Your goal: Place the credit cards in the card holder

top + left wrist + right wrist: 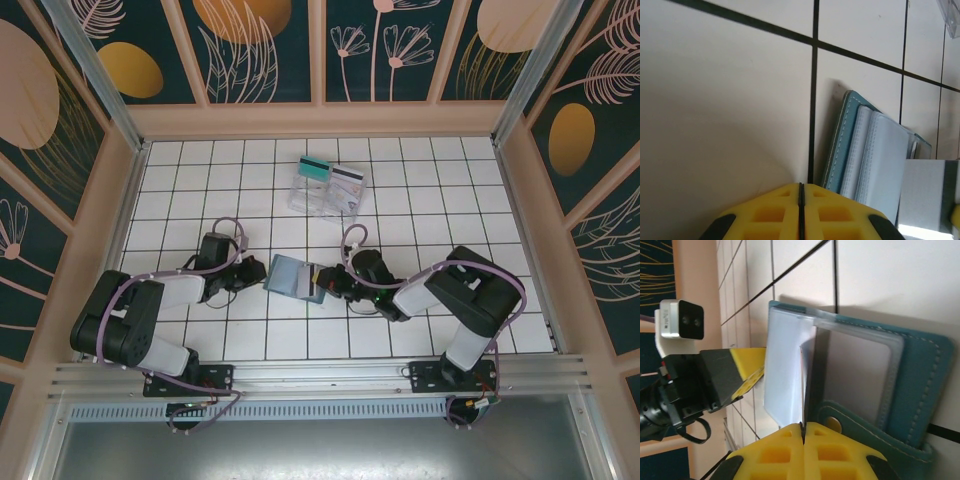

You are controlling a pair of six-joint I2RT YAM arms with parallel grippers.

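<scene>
**Card poised at the open wallet**

The right gripper [803,424] pinches a pale plastic card with a dark stripe [924,192], seemingly to slot it into the open dark-teal folding card holder [291,273] mid-table. The left gripper [801,185], closed on nothing, sits at the holder's left edge, likely bracing it. A teal card [313,167] and a whitish card [347,178] wait on the clear plastic tray [305,200].

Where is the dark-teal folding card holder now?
Top view: the card holder lies open on the white tiled table between the left gripper and the right gripper.
</scene>
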